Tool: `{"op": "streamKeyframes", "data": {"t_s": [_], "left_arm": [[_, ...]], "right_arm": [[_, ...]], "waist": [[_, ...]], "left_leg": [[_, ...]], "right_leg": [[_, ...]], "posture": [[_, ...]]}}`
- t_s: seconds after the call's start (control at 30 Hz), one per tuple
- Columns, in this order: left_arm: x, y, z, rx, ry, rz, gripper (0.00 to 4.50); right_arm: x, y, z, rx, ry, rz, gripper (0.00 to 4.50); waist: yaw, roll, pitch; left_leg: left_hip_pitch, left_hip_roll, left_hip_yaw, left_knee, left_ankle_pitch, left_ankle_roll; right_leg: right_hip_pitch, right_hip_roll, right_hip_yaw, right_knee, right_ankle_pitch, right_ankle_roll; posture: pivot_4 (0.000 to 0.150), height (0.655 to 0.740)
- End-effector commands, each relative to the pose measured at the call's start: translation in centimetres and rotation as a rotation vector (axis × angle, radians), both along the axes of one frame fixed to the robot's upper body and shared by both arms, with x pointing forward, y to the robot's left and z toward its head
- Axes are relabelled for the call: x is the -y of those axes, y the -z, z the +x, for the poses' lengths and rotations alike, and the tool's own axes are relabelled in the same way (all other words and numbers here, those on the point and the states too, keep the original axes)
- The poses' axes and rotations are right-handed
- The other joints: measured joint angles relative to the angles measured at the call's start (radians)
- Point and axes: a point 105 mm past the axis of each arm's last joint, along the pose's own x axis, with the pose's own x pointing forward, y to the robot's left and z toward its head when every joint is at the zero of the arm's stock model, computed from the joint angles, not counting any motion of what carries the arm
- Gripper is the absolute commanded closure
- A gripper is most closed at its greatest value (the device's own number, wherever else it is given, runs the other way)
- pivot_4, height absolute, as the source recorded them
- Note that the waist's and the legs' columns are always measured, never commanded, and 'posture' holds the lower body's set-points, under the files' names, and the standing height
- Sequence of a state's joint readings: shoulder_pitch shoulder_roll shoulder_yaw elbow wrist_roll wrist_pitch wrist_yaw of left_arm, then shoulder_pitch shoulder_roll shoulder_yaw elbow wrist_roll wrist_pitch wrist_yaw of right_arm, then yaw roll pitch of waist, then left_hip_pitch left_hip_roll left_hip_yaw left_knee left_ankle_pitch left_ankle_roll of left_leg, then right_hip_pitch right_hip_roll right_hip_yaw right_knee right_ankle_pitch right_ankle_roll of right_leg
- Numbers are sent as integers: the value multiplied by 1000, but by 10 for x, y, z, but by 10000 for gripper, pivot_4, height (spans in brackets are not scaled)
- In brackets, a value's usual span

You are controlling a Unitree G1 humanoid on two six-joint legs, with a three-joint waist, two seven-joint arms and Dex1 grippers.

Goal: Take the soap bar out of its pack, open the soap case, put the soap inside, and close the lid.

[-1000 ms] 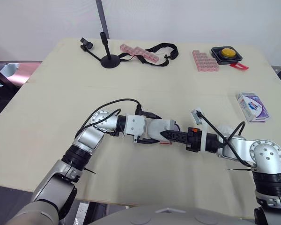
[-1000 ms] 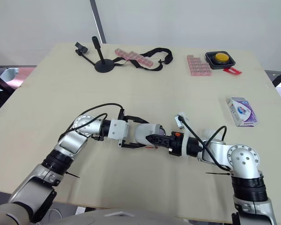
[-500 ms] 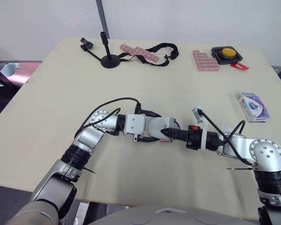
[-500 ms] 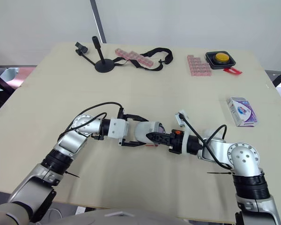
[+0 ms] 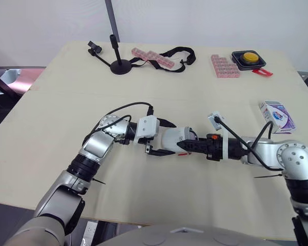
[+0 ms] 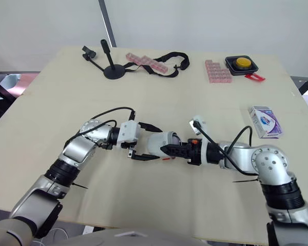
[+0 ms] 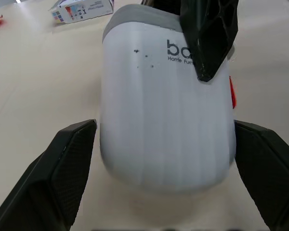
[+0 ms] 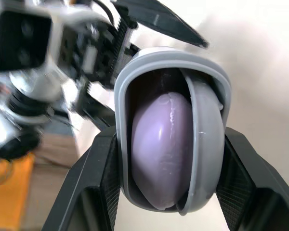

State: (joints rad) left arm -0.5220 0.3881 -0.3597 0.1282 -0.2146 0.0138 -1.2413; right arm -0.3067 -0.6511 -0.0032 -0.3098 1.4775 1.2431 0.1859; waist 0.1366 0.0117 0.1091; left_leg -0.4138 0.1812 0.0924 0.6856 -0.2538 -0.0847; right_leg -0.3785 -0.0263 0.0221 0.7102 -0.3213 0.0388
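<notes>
Treat the soap case (image 7: 164,110), at the centre of the desk (image 5: 56,107) with the soap (image 8: 156,144) inside and clamped by the right pincer (image 5: 186,145), as probably light, rigid and slick; grip its flanks with the wide-open left pincer (image 5: 170,139) at 9 o'clock.

The white soap case (image 7: 164,110) bears dark print reading "bo…" above smaller "Home Furn…", both partly covered.

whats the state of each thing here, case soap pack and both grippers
soap case: lid ajar, held by the right gripper
soap: inside the case
soap pack: lying flat on the table
left gripper: open, fingers either side of the case
right gripper: shut on the soap case
</notes>
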Motion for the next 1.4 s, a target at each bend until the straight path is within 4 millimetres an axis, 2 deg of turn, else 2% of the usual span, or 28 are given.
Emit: {"op": "streamKeyframes", "data": {"t_s": [0.03, 0.13, 0.23, 0.33, 0.47, 0.63, 0.87, 1.4], "left_arm": [[-10, -30, 7, -79, -23, -48, 43], [-11, -34, 9, -204, -46, -9, 43], [-4, -40, 9, -242, -59, 9, 43], [6, -45, 3, -247, -38, -1, 43], [16, -40, -5, -233, -12, 0, 43], [25, -28, -10, -167, 14, 37, 43], [36, -19, -9, -125, 9, 48, 43], [50, -14, -9, -130, 15, 34, 43]], "right_arm": [[5, -14, 2, 157, -95, -172, 23977], [13, -20, 5, 293, -193, -385, 23977], [16, -24, 8, 421, -280, -555, 23977], [15, -29, 11, 533, -364, -674, 23977], [10, -32, 6, 598, -484, -761, 23977], [1, -34, 1, 656, -587, -802, 23977], [-1, -32, 1, 673, -664, -846, 23977], [-7, -30, 3, 699, -703, -853, 23977]], "waist": [[1, 1, 1], [3, 2, 2], [7, 2, 2], [13, 2, 2], [27, 3, 3], [37, 3, 3], [34, 3, 3], [25, 3, 3]], "left_leg": [[0, 0, 0, 0, 0, 0], [0, 0, 0, 0, 0, 0], [0, 0, 0, 0, 0, 0], [0, 0, 0, 0, -1, -1], [-1, 1, 0, 0, -1, -2], [0, 2, 0, 0, -2, -2], [1, 2, 0, 0, -2, -2], [1, 2, 0, 1, -1, -2]], "right_leg": [[0, 0, 0, 0, 0, 0], [1, 1, 0, -1, 0, 0], [3, 4, 0, -3, 0, 1], [3, 6, 0, -5, 0, 1], [3, 7, 1, -6, 0, 1], [3, 9, 1, -5, 0, 1], [3, 8, 3, -2, 0, 1], [1, 4, 4, 3, 0, 1]], "posture": [[1500, 7160], [1500, 7160], [1500, 7160], [1500, 7160], [1500, 7160], [1500, 7160], [1500, 7160], [1500, 7160]]}}
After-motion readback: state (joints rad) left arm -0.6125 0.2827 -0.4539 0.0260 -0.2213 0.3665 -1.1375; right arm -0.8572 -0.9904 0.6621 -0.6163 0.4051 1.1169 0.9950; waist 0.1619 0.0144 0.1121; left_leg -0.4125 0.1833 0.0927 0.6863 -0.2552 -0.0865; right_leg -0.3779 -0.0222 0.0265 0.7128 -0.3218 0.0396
